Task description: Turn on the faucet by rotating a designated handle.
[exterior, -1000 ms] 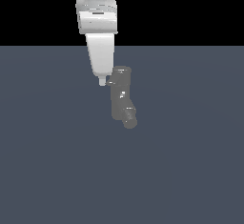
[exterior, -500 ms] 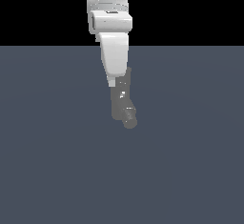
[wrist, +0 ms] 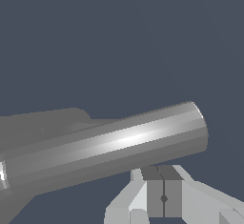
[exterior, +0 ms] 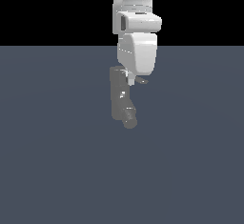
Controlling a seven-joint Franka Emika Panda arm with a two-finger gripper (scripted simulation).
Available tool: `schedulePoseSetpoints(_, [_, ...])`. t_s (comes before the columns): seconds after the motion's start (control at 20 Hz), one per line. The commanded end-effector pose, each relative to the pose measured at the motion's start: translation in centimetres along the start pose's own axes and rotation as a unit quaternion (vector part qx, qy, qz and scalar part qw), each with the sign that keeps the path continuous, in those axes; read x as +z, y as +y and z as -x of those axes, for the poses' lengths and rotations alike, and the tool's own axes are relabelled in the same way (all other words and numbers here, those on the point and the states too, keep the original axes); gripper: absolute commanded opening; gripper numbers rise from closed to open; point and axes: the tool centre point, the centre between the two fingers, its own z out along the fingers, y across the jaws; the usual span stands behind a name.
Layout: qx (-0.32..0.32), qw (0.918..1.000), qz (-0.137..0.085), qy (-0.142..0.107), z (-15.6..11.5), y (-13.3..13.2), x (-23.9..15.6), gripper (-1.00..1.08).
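The dark grey faucet (exterior: 118, 99) stands upright on the floor, with its stubby spout (exterior: 129, 119) angled down at the bottom. The handle (exterior: 141, 80) is a thin grey rod; only its end shows, poking out to the exterior view's right of my gripper (exterior: 129, 81). The white gripper hangs over the faucet's top and hides most of the rod. In the wrist view the handle (wrist: 119, 142) fills the picture as a thick shiny bar. My gripper (wrist: 163, 192) sits right beside it, its dark pads (wrist: 155, 192) pressed together with nothing between them.
A flat grey-blue floor (exterior: 190, 161) spreads around the faucet, with black background above it. The white arm (exterior: 136, 23) comes down from above.
My gripper has moved to the exterior view's right, from beside the faucet's top to over it. The handle's end now shows on the gripper's right side.
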Motion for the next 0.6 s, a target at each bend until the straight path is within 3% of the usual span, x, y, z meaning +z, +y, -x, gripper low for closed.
schedulePoseSetpoints(0.0, [0.013, 0.9999, -0.001, 0.001, -2.8, 0.3, 0.0, -1.00])
schedulePoseSetpoints(0.2, [0.014, 0.9999, 0.000, 0.001, -5.2, 0.4, 0.0, -1.00])
schedulePoseSetpoints(0.25, [0.014, 0.9999, 0.000, 0.001, -5.2, 0.4, 0.0, -1.00])
schedulePoseSetpoints(0.3, [-0.002, 1.0000, 0.000, 0.000, -3.1, -0.1, 0.0, -1.00])
schedulePoseSetpoints(0.55, [0.001, 1.0000, 0.000, 0.000, -4.6, -1.3, 0.0, -1.00])
